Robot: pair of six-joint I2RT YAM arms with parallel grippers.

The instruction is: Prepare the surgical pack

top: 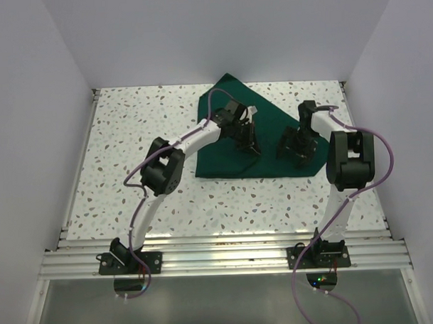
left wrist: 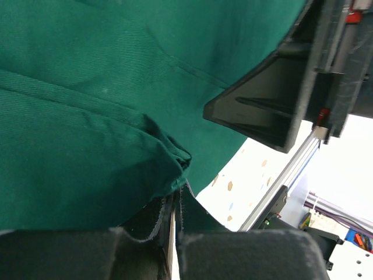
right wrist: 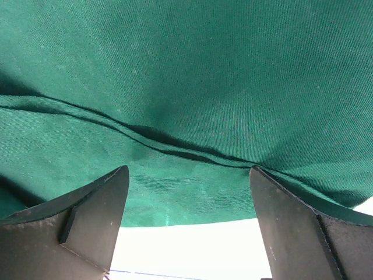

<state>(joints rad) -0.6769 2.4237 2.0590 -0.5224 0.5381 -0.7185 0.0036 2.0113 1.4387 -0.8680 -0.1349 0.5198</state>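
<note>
Top view: green drape (top: 271,128), partly folded, lies at the desk's (top: 131,151) far side, a little right of centre; my left pincer (top: 250,145) and right pincer (top: 291,152) are on it. Left wrist: left pincer pressed together, pinching its hem; I should lift low. Right wrist: right pincer spread over a crease; I should close squarely.

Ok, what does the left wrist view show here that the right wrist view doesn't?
Only the left wrist view: the left claw shut on a bunched edge of the dark green woven cloth drape, a black angular part that is apparently the other arm's, the white speckled tabletop and a silver aluminium rail. Only the right wrist view: the right claw wide open, gripping nothing, over a long crease in the drape. Both: the green drape filling most of the frame.
</note>
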